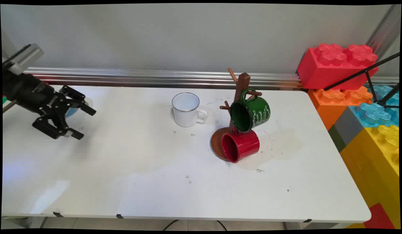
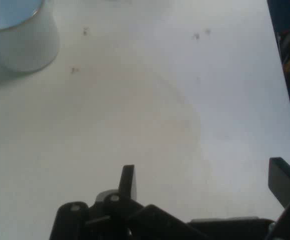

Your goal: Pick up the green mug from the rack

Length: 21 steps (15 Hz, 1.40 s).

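Gripper: the black gripper (image 1: 84, 123) is seen at the far left, above the worktop (image 1: 155, 182). Its two fingers are spread wide apart and nothing is held between them. In the hand view the gripper (image 2: 207, 182) is seen with one finger (image 2: 128, 182) on the left and the other at the right edge, with bare worktop (image 2: 149, 110) between them.

Blue thing: a small bit of something blue (image 1: 71, 112) is seen just behind the gripper. What it is cannot be told.

White cup: a white cup (image 1: 186, 110) is stood upright near the middle of the worktop, on the far side, well apart from the gripper. Its handle is turned to the right. In the hand view the white cup (image 2: 20, 35) is seen at the top left corner.

Cup stand: a brown wooden stand (image 1: 238, 97) with pegs is placed just right of the white cup. Its round base is set on the worktop.

Green cup: a green cup (image 1: 251, 112) with white writing is hung by its handle on a peg of the stand.

Red cup: a red cup (image 1: 240, 145) is laid on its side on the stand's base, below the green cup, with its mouth turned left and near.

Big blocks: big toy blocks (image 1: 356, 97) in red, orange, blue and yellow are stacked at the right end of the worktop.
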Available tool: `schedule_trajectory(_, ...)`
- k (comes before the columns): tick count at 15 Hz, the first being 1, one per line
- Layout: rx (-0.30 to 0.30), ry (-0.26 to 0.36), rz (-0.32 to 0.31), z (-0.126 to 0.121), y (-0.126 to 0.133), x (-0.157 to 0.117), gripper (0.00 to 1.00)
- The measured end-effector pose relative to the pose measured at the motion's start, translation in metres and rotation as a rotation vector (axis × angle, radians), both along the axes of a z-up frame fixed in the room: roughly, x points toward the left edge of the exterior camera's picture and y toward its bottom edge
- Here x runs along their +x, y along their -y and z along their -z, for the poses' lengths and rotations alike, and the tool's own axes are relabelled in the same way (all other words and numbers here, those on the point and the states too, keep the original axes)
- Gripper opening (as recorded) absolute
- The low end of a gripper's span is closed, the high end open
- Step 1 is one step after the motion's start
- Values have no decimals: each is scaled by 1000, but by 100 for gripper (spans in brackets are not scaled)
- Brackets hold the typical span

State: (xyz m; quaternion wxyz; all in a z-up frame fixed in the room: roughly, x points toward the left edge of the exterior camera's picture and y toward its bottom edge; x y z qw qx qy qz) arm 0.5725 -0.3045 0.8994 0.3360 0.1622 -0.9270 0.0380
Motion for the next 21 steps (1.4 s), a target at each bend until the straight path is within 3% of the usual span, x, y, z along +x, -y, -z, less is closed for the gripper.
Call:
schedule_trajectory(10,-7,-77,-138,-2,-24,-80,100)
schedule_trajectory(21,37,-128,-328,27,-39,-195,100)
